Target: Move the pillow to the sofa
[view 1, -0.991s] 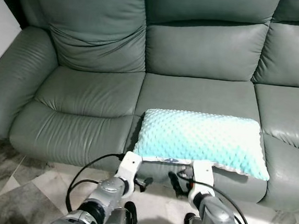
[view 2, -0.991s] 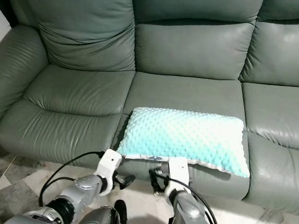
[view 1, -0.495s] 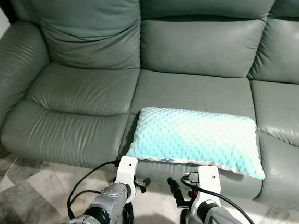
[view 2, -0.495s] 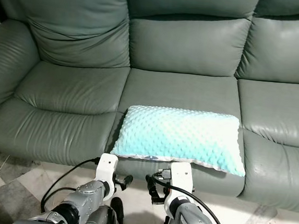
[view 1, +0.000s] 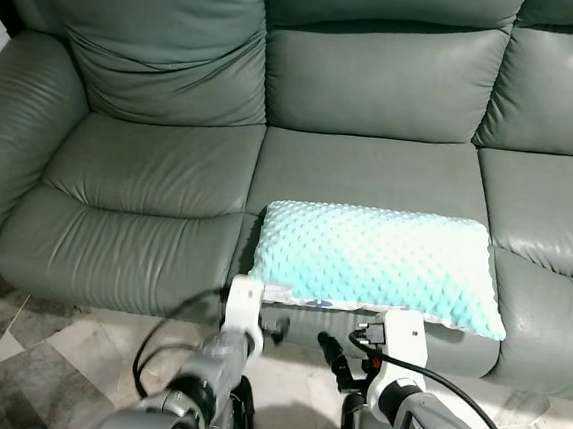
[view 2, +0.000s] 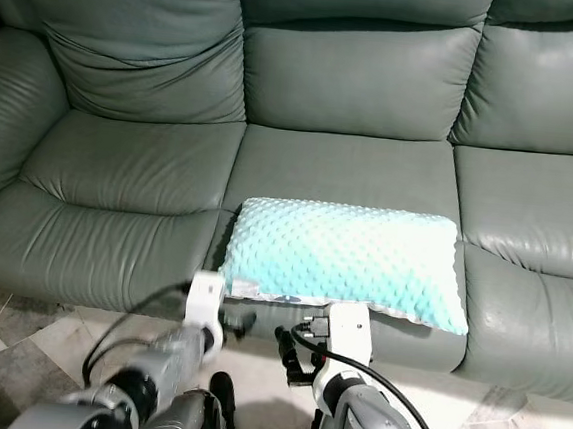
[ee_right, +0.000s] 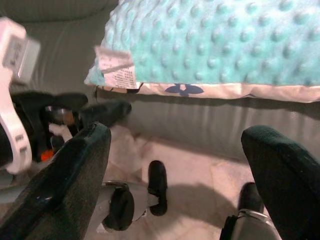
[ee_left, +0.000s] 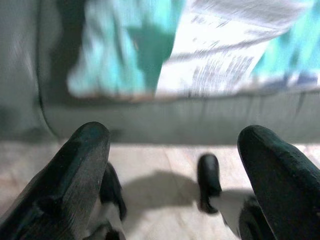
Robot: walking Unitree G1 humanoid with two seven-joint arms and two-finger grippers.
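Observation:
A teal dotted pillow lies flat on the middle seat of the grey-green leather sofa, its front edge hanging slightly over the seat's front. A white label sticks out at its near left corner. My left gripper is just below and in front of that corner, open and holding nothing; its view is blurred. My right gripper is a little further right, under the pillow's front edge, also open and holding nothing. In the left eye view the left wrist and the right wrist show as white blocks.
The sofa's padded armrest rises at the left, and its backrest cushions stand behind the pillow. Marbled floor tiles lie in front of the sofa. Black cables loop from both arms.
The whole view has shifted a little, so the camera moved. The pillow lies in the same place on the seat. My left arm has swung and is now blurred.

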